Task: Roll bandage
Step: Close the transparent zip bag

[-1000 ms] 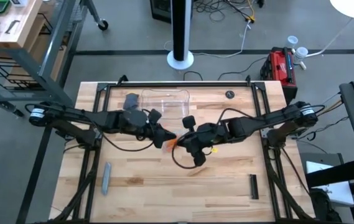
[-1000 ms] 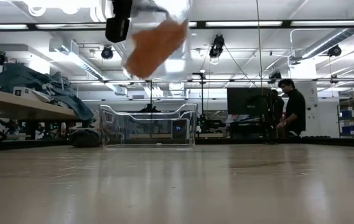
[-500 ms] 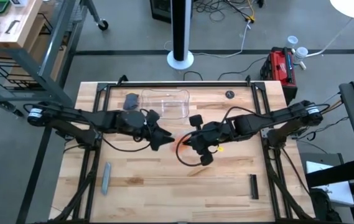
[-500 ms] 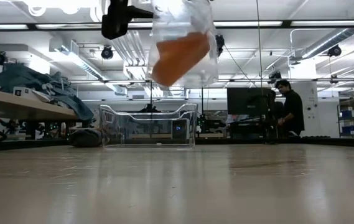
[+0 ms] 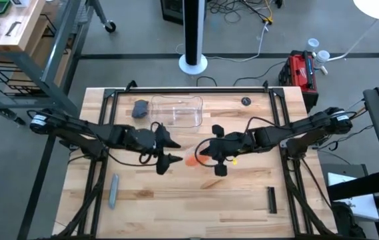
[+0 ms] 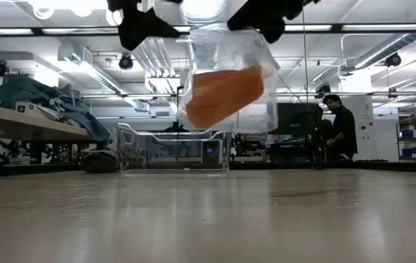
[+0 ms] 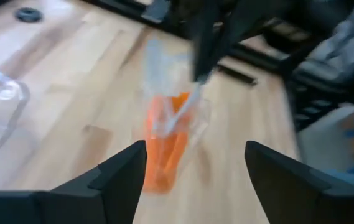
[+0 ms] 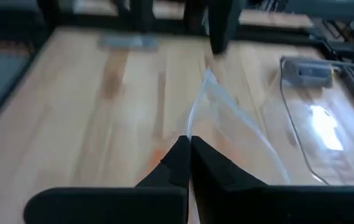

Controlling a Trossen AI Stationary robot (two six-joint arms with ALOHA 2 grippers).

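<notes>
From straight overhead, the high view takes in the whole table [image 5: 176, 200] with both arms reaching toward its middle, while the low view sits right down at table-top level, looking flat across the boards into the room, where a person [image 6: 343, 128] stands far back. Each wrist camera looks past its own dark fingers [image 7: 124, 174] from close above the wood. All four views share the clear wrapper [image 6: 229, 73] with the orange bandage [image 6: 222, 95] hanging at centre, and the transparent tray [image 5: 176, 110] shows in both high and low views.
</notes>
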